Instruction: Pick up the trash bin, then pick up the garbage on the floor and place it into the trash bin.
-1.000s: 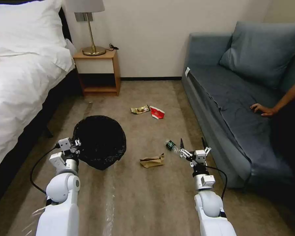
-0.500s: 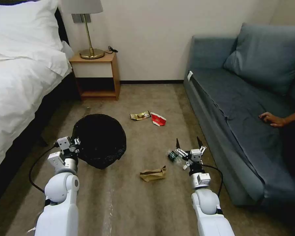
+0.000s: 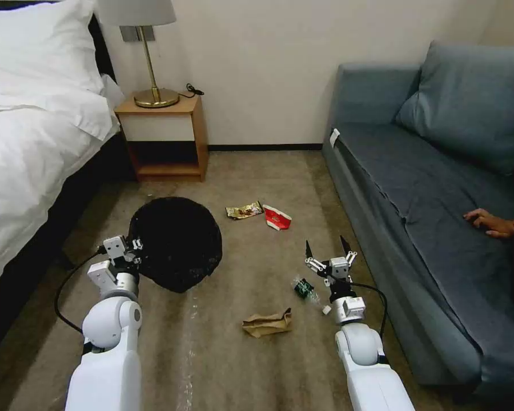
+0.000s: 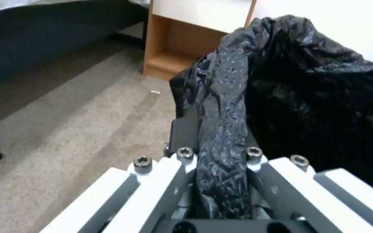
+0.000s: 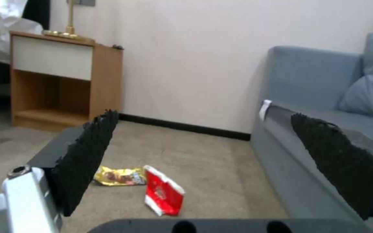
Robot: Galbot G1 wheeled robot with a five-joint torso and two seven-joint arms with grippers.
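Black crinkly plastic is what our left gripper (image 4: 221,142) has its jaws pinching, a fold of the liner at the left rim of the trash bin (image 3: 177,242), which sits by the bed (image 3: 28,165). Our right gripper (image 3: 327,251) hangs over the carpet beside the sofa (image 3: 417,194), jaws spread wide with nothing between them. Just to its left lies the small bottle with the green label (image 3: 304,287), and nearer us the crumpled brown paper bag (image 3: 267,323). Farther off, the gold wrapper (image 3: 243,210) and red-and-white carton (image 3: 276,217) lie side by side.
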